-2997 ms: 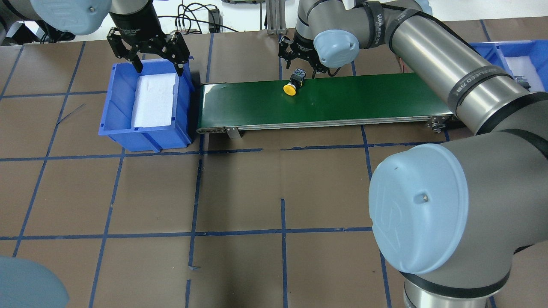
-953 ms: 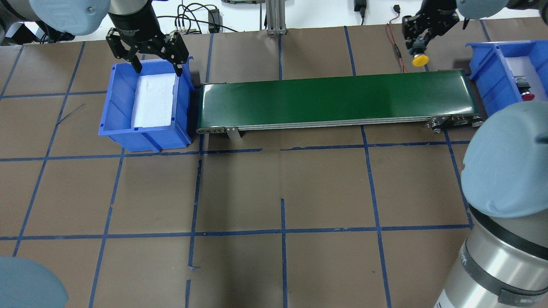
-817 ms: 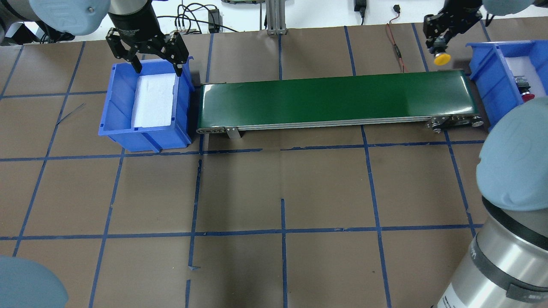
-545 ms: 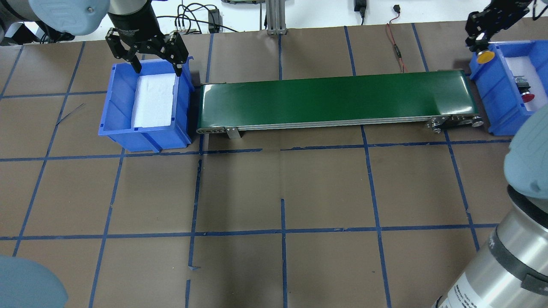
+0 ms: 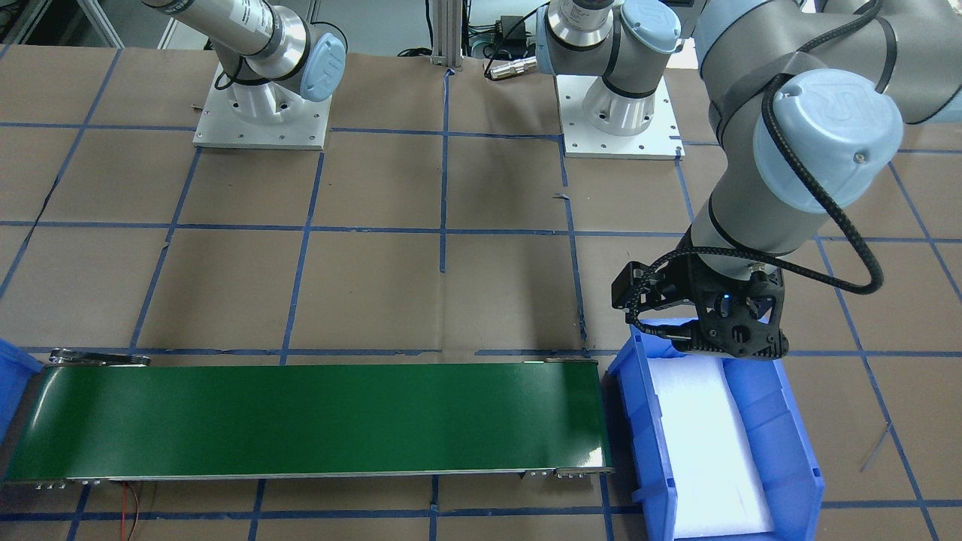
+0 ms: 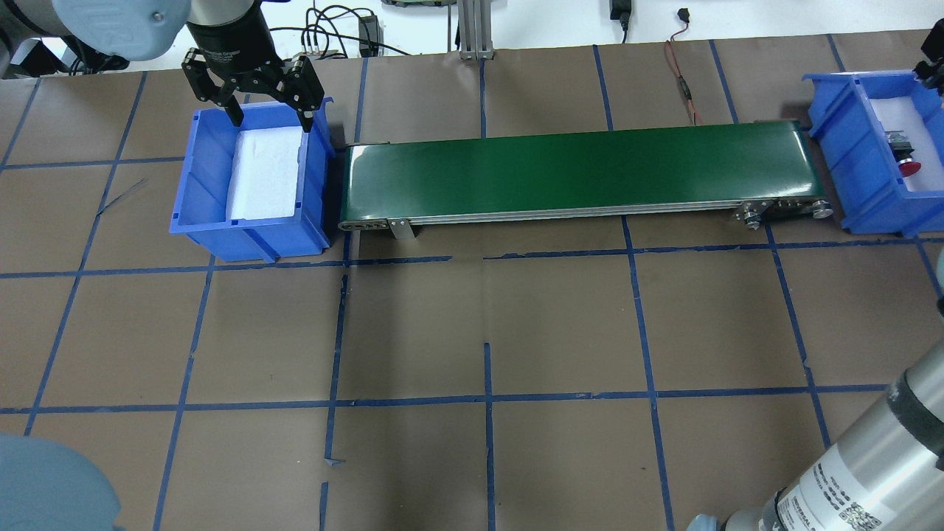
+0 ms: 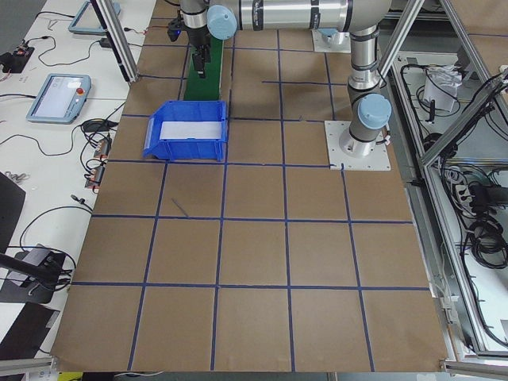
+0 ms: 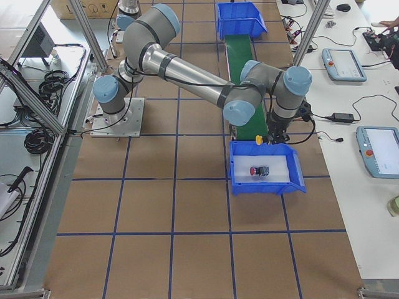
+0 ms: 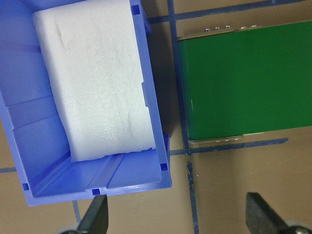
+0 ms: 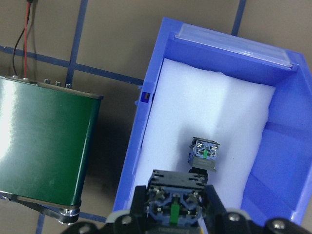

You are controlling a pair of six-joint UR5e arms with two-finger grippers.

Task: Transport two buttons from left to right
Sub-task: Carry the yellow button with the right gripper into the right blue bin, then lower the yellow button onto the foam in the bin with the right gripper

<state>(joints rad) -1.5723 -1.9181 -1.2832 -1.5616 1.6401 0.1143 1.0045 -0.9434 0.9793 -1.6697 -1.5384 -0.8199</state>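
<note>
Over the right bin (image 10: 141, 126), the right gripper (image 10: 173, 210) is clamped on the yellow button (image 8: 259, 141), red button (image 8: 257, 170) lying inside; left gripper (image 6: 271, 119) hangs wide apart over the left bin (image 6: 193, 192).

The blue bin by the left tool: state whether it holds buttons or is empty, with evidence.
Empty. In the left wrist view the bin holds only a white foam pad, with nothing lying on it.

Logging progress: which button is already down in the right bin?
The red button, lying on the white foam in the right bin. The yellow button hangs in the right gripper over the bin, not yet released.
</note>
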